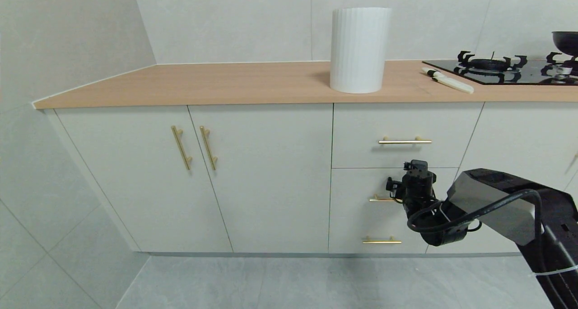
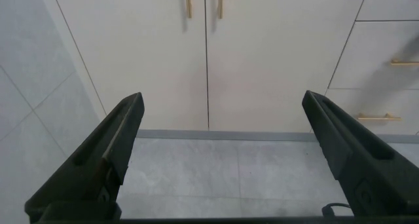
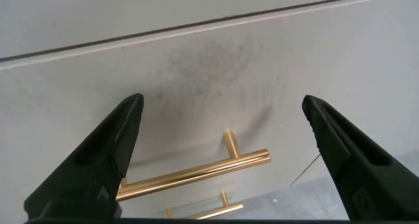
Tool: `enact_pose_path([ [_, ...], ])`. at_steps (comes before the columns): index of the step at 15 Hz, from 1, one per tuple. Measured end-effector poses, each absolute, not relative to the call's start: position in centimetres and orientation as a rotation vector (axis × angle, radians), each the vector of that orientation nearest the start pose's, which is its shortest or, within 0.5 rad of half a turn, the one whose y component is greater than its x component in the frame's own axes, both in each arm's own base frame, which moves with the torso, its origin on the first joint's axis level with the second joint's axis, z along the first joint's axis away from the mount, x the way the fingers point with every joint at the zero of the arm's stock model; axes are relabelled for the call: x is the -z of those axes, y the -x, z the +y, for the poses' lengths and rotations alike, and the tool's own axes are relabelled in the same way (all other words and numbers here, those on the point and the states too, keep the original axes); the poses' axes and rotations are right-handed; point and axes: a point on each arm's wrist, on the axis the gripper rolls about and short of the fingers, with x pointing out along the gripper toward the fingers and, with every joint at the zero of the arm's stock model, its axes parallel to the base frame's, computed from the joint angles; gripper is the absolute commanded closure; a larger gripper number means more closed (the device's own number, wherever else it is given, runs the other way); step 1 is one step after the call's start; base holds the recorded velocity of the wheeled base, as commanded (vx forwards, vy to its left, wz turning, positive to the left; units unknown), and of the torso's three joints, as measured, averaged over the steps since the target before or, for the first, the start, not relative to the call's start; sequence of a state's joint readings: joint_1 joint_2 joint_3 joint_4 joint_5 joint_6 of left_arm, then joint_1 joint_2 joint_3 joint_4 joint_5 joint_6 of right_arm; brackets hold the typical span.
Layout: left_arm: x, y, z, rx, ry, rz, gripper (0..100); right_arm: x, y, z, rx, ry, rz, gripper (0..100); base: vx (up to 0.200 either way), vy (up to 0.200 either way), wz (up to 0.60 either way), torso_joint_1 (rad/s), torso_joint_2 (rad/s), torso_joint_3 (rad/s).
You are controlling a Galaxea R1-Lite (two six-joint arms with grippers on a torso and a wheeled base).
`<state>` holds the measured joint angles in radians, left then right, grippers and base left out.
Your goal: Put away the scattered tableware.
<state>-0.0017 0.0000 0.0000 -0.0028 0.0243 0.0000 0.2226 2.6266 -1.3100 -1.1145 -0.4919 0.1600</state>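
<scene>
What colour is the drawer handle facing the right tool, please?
Gold: the slim metal bar handle, clearest in right wrist view.

the right gripper (image 3: pixel 221 103) faces a pale drawer front (image 3: pixel 209 60), fingers spread wide. a gold bar handle (image 3: pixel 196 172) shows between them, with a second handle (image 3: pixel 208 211) near it.

A countertop (image 1: pixel 226 83) runs across the upper half of the head view. On it, a little right of centre, stands a tall container (image 1: pixel 360 50). Further right lies a knife (image 1: pixel 447 79), just beside the near left corner of a stove (image 1: pixel 501 69) at the upper right edge. A pan (image 1: pixel 565 41) stands on the stove at the far right. Below the countertop, two cabinet doors (image 1: pixel 198 178) are left of centre, and three drawers (image 1: pixel 402 124) are stacked to their right. The right gripper (image 3: pixel 221 103) is in front of the middle drawer, near its handle (image 1: pixel 381 199).
</scene>
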Motion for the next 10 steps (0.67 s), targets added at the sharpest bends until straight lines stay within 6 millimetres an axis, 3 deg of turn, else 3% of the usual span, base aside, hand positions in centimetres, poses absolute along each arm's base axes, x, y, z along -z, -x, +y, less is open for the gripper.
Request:
enact_pose_path([
  [6,-7.6,2.3,0.1,-0.023,0.000,-0.003,0,2.1,-46.4,8.6,0.332,-0.087,0.163,0,0.000,0.000,0.00,0.000,0.00,0.000],
  [10,-7.6,2.3,0.1,-0.022,0.000,-0.003,0,-1.4,-42.6,8.3,0.308,-0.072,0.207,0,0.000,0.000,0.00,0.000,0.00,0.000],
])
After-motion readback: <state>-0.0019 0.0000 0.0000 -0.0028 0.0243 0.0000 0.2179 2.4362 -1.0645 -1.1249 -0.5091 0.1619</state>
